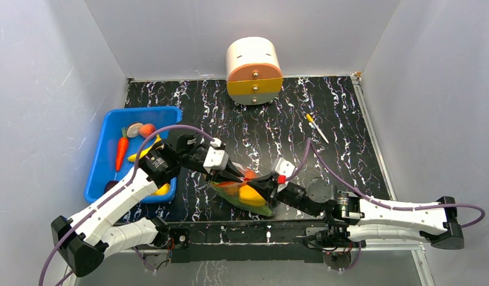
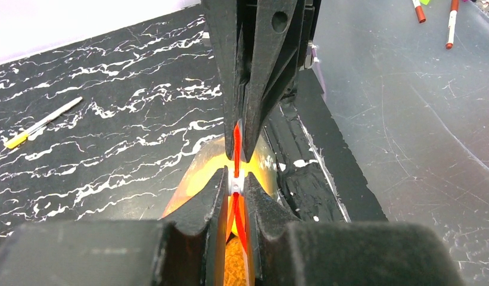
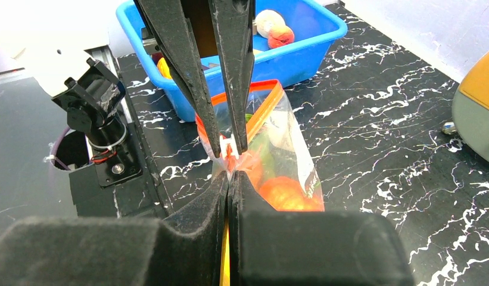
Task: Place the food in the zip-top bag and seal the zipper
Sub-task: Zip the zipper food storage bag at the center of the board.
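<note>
Left wrist: left claw (image 2: 236, 182) seemingly pinches zipper (image 2: 237, 152).

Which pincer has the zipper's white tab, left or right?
The left pincer: the white tab sits between its fingertips. The right pincer clamps only the red-orange zipper strip beside it.
</note>
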Controlling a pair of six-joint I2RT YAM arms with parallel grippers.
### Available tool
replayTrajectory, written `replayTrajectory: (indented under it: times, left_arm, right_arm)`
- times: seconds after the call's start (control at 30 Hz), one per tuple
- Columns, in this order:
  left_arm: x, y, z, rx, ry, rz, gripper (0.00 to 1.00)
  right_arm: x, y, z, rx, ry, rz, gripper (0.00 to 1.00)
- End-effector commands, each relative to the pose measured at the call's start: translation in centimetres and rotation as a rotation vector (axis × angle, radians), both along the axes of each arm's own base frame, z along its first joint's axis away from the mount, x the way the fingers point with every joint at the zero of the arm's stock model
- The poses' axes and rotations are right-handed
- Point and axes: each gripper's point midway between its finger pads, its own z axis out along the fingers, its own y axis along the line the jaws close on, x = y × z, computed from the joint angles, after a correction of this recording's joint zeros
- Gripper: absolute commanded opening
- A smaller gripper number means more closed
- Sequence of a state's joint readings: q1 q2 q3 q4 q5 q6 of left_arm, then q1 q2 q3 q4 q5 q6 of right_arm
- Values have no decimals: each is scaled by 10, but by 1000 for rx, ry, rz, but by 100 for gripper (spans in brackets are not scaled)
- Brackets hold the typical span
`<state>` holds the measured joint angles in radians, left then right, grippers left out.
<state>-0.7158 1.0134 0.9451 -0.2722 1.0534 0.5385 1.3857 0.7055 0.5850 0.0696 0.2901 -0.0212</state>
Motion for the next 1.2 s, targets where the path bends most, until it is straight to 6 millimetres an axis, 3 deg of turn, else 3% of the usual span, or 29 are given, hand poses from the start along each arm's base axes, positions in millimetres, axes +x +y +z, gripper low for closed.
replayTrajectory:
  times: [0.0,0.17,0.3,0.4,0.53,0.7,0.77,0.97,1.17]
  left_arm:
    - [5,3,-4,47,13,33,0]
    - [2,8,-4,45,0,43,0]
    - [1,7,-3,36,7,37,0]
    - [0,5,-2,28,13,24,0]
    - [0,4,-4,20,18,19,0]
    - [-1,4,-4,17,21,13,0]
    - [-2,4,-3,18,16,9,0]
    - [-2,5,-4,9,6,15,0]
    - [5,10,-11,60,1,78,0]
  right_arm:
    - [1,-8,49,161,-33,-18,0]
    - [2,-14,52,175,-33,-28,0]
    - [-1,-3,45,132,-36,-1,0]
    - [-4,6,46,115,-34,28,14]
    - [-4,13,48,105,-51,39,19]
    - [-1,18,45,65,-58,31,11]
    - [-1,18,43,60,-63,32,1]
    - [2,12,39,38,-68,8,0]
    - [23,-23,52,37,-109,-145,0]
